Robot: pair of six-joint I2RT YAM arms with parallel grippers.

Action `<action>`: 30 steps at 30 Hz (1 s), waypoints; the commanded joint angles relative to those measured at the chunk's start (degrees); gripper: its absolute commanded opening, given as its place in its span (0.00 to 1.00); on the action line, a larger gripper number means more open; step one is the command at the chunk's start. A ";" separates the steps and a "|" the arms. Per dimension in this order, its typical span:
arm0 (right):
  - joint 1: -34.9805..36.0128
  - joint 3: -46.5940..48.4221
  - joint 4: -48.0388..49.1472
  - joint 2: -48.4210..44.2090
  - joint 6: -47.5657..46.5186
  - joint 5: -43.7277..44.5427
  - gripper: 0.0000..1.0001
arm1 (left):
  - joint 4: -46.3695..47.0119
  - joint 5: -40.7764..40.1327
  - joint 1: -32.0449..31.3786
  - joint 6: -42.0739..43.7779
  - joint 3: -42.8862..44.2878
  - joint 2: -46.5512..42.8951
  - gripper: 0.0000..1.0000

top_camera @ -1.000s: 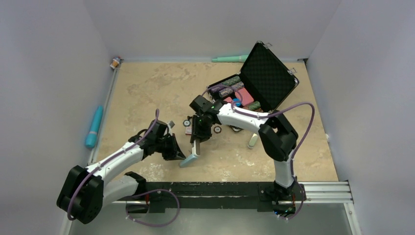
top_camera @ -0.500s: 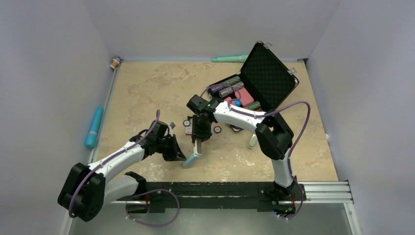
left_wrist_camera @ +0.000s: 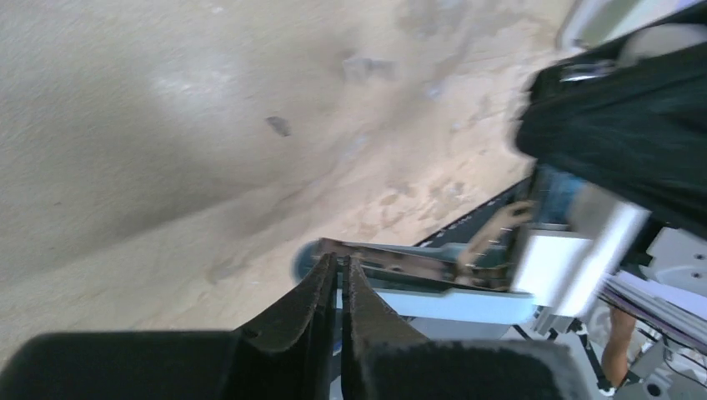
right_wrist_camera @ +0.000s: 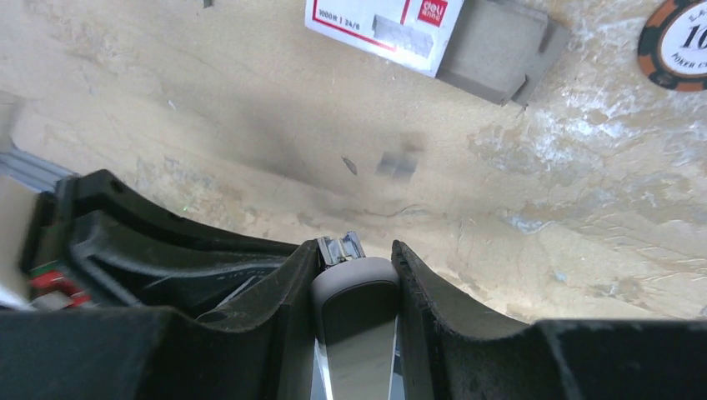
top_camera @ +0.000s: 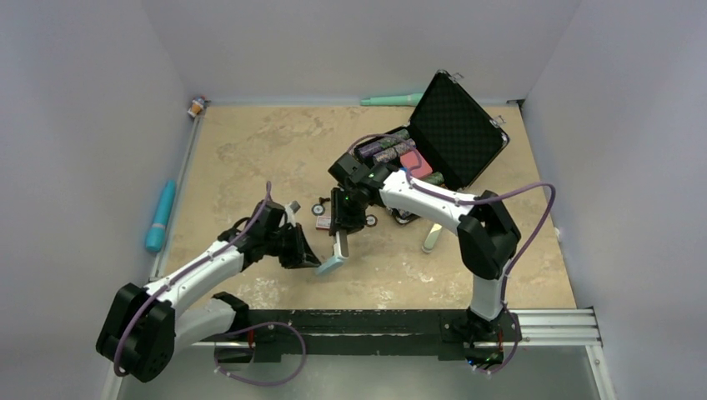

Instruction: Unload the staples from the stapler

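Observation:
The light-blue stapler (top_camera: 332, 266) is hinged open and held by my right gripper just above the table. My left gripper (top_camera: 307, 255) is empty, its nearly closed tips at the stapler's lower half; in the left wrist view the fingertips (left_wrist_camera: 327, 268) are in front of the stapler (left_wrist_camera: 450, 302). My right gripper (top_camera: 342, 232) is shut on the raised upper arm (top_camera: 340, 247). In the right wrist view this arm (right_wrist_camera: 357, 308) sits between the fingers, with the silvery channel tip (right_wrist_camera: 340, 248) poking out. No loose staples show.
A white staple box (right_wrist_camera: 392, 25) and poker chips (right_wrist_camera: 684, 42) lie just beyond the right gripper. An open black case (top_camera: 454, 133) with chip rolls stands at back right. A blue tube (top_camera: 160, 217) lies by the left wall, a pale object (top_camera: 431, 238) to the right.
Both grippers have risen slightly, the right one with the stapler. The right arm's elbow has swung to the right. The right grip is unchanged.

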 commanded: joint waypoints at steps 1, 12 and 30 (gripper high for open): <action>-0.55 -5.00 9.85 -5.01 2.47 -6.69 0.01 | 3.82 3.73 -0.37 2.82 4.66 -2.92 0.26; -1.30 -5.87 10.63 -5.54 1.22 -8.43 0.00 | 8.44 5.68 -0.54 2.02 4.70 1.56 0.29; -3.71 -4.07 12.77 -10.99 -3.02 -11.87 0.00 | -20.78 -7.63 -0.12 9.94 28.49 -15.85 0.83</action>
